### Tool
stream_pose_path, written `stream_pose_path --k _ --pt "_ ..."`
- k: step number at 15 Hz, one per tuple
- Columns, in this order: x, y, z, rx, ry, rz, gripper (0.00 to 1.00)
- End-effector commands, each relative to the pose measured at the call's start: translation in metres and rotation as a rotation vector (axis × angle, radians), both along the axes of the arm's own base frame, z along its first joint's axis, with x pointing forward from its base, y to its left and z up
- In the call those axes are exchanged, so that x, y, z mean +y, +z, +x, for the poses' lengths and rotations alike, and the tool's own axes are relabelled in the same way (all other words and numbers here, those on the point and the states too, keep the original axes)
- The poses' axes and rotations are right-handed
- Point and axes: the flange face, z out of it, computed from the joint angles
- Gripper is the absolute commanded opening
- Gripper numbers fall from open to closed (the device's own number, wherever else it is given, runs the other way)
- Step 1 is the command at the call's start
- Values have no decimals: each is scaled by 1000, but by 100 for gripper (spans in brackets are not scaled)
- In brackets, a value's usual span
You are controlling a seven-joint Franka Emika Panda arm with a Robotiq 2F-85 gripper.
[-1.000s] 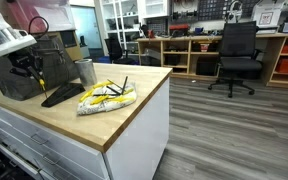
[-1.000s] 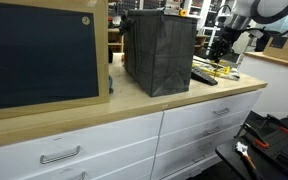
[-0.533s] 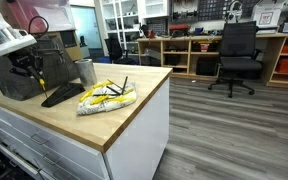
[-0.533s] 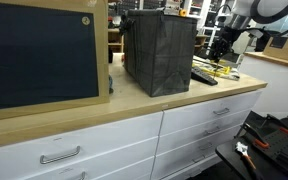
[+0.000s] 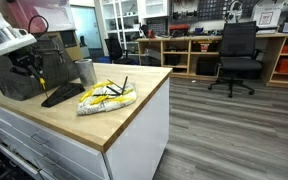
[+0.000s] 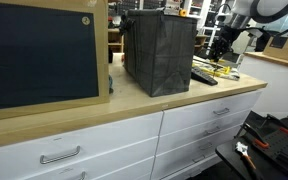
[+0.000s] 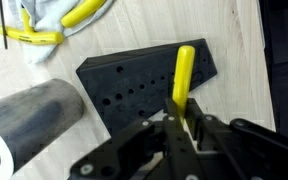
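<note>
Gripper (image 7: 185, 126) clamps the yellow tool (image 7: 184, 72) over the black holed block (image 7: 129, 82) at twelve o'clock: grasp done, seating and release apparently remain.

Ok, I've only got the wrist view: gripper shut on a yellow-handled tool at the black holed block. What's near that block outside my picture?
Observer: A tall dark box stands right beside the block on the wooden counter.
Operator: And past the cloth?
Observer: The counter ends beyond the cloth; across the floor stands a black office chair.
Operator: Under the counter?
Observer: White drawers with metal handles.
</note>
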Motion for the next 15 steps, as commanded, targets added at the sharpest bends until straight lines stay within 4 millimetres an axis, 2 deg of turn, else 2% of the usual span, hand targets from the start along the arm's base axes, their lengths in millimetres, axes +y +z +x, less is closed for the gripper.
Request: stream_pose_path --k 1,8,15 --pt "3 3 7 -14 18 -1 4" --pt "4 -10 6 14 22 4 4" --pt "0 -5 4 3 19 -2 4"
